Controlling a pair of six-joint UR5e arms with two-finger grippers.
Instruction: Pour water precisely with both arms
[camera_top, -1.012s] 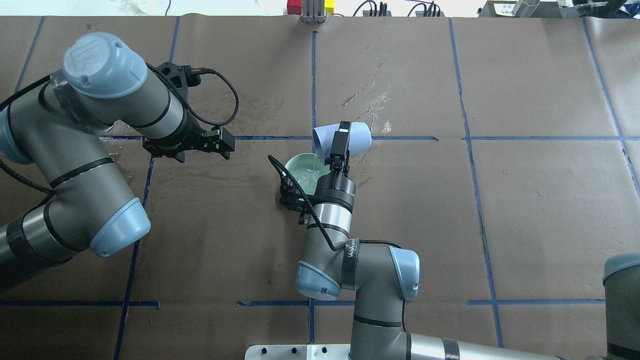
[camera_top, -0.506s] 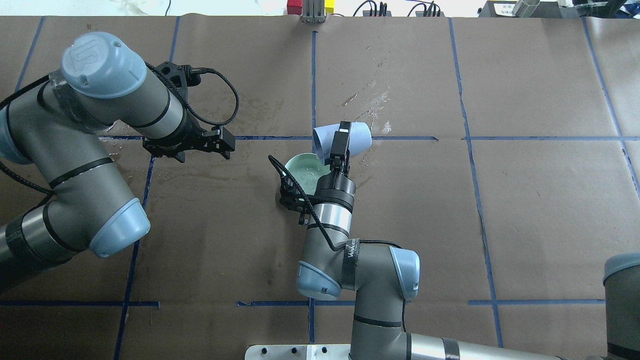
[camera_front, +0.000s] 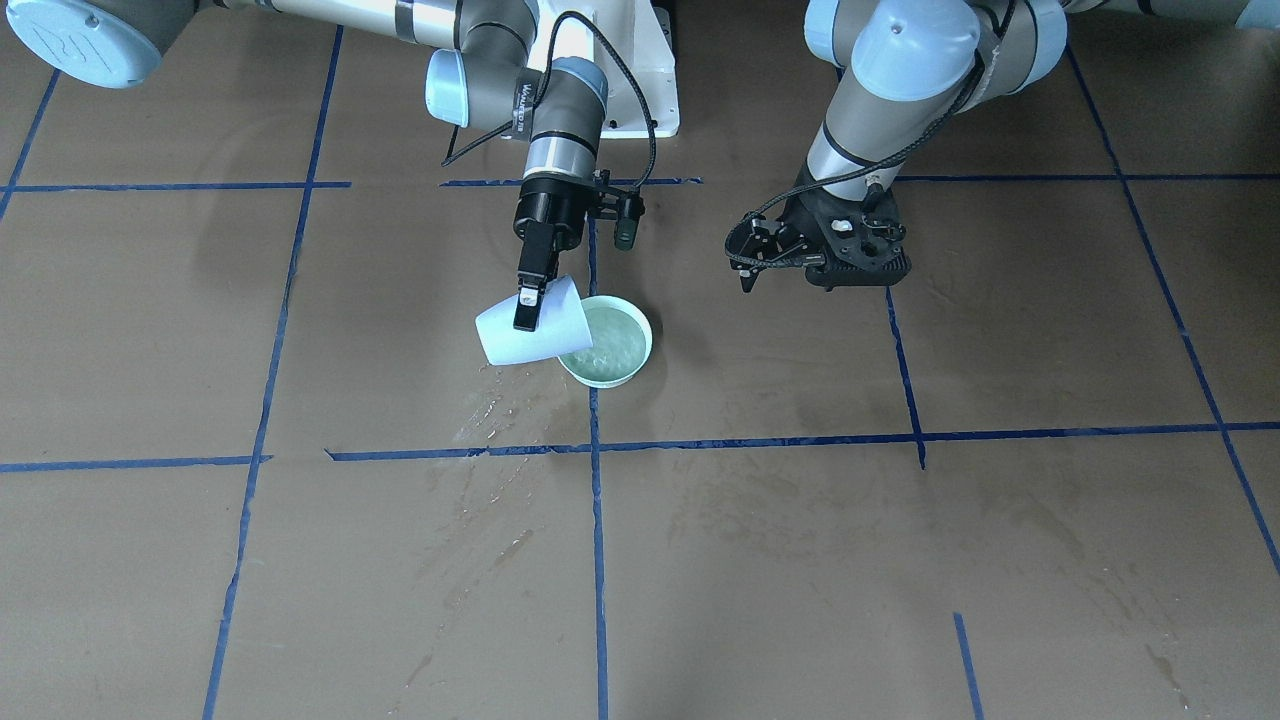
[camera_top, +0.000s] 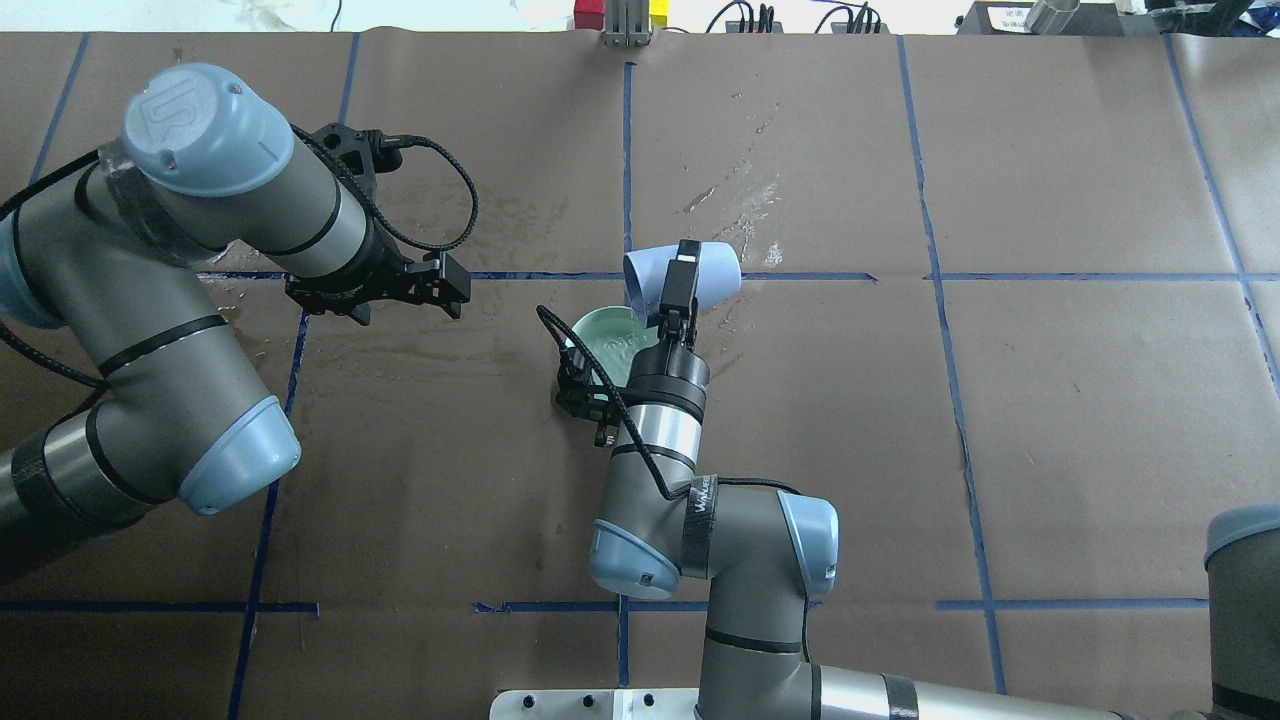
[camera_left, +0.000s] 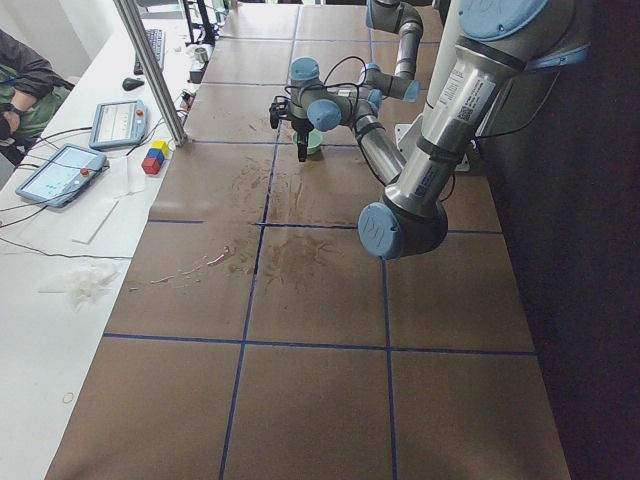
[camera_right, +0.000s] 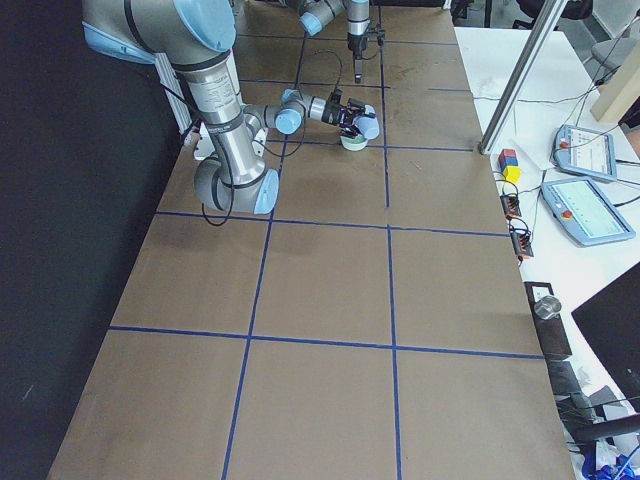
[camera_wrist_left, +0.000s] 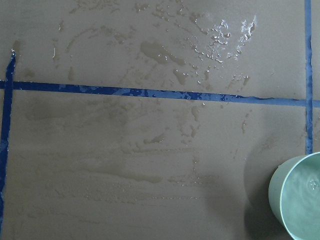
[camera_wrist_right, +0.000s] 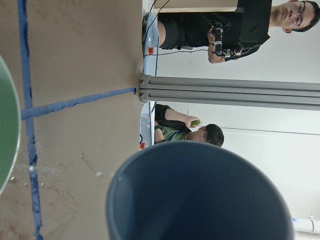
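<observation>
The right gripper (camera_front: 526, 305) pinches the wall of a pale blue cup (camera_front: 505, 342) tipped sideways; beside its mouth, the water (camera_front: 612, 345) ripples in a green bowl (camera_front: 647, 345); the cup looks light, thin and probably slippery; the distant left gripper (camera_front: 835, 262) is wide open.

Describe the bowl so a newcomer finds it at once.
Follow the central blue tape line running away from the robot's base. The bowl sits on that line, beside the tipped pale-blue cup held by the right hand. It alone is mint green, upright and holds water.
</observation>
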